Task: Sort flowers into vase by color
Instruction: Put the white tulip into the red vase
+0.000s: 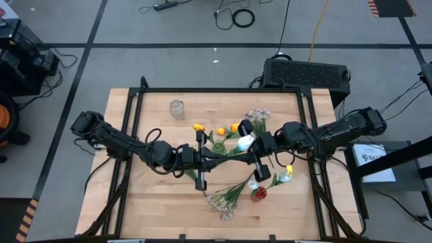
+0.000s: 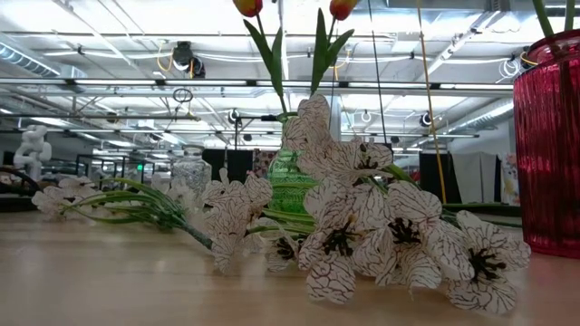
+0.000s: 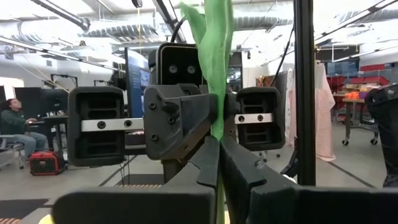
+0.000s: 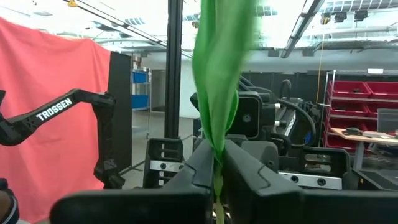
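Green stem (image 3: 217, 74) between both arms' fingers (image 3: 205, 168).

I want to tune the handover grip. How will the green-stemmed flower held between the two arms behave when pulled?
Probably floppy: the flower stem is thin, with soft leaves. Likely light, since the left tool and right tool hold it by narrow pinches alone. Possibly slippery, so it may slide through shut fingers if tugged.

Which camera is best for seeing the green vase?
The low view: the green vase stands upright behind white flowers, holding orange tulips. The high view shows only its small rim from above. Neither wrist view shows it.
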